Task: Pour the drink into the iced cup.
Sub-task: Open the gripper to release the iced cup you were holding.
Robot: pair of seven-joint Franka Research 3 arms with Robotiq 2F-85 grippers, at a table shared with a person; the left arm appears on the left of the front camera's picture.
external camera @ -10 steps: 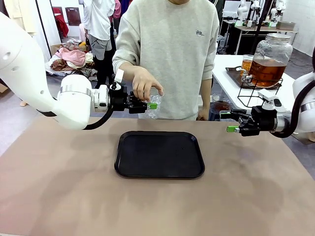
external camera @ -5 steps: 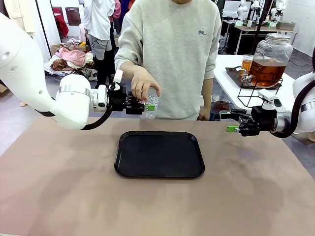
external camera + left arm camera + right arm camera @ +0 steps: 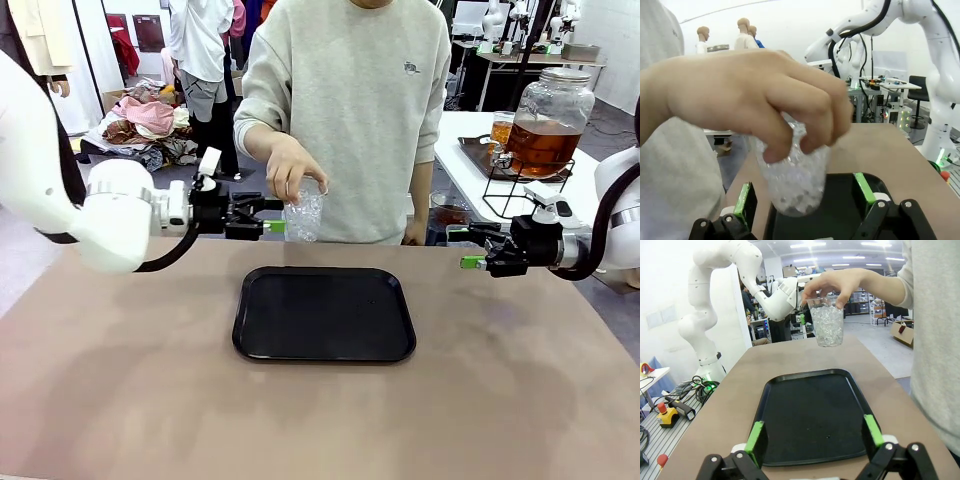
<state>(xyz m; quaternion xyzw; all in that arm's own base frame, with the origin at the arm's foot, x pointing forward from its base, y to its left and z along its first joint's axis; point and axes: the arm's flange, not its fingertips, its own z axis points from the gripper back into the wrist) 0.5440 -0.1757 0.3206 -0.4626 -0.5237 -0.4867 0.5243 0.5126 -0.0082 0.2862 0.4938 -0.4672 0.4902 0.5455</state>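
1. Gripping the iced cup (image 3: 303,215) by its rim, the person's hand (image 3: 292,168) holds it above the far edge of the black tray (image 3: 324,314).
2. The left wrist view shows the left gripper (image 3: 805,195) gaping wide around the cup, its pads apart from it.
3. The right gripper (image 3: 815,438) is wide and holds nothing.
4. The front view alone shows the drink (image 3: 541,146), in its jar far right.

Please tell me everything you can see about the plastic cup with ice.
The cup is a clear plastic tumbler, wider at the rim, filled most of the way with crushed ice. It hangs upright in the air above the far edge of the black tray. The person's hand grips it by the rim from above. The left gripper is open, its green pads on either side of the cup but apart from it. No drink is in it yet.
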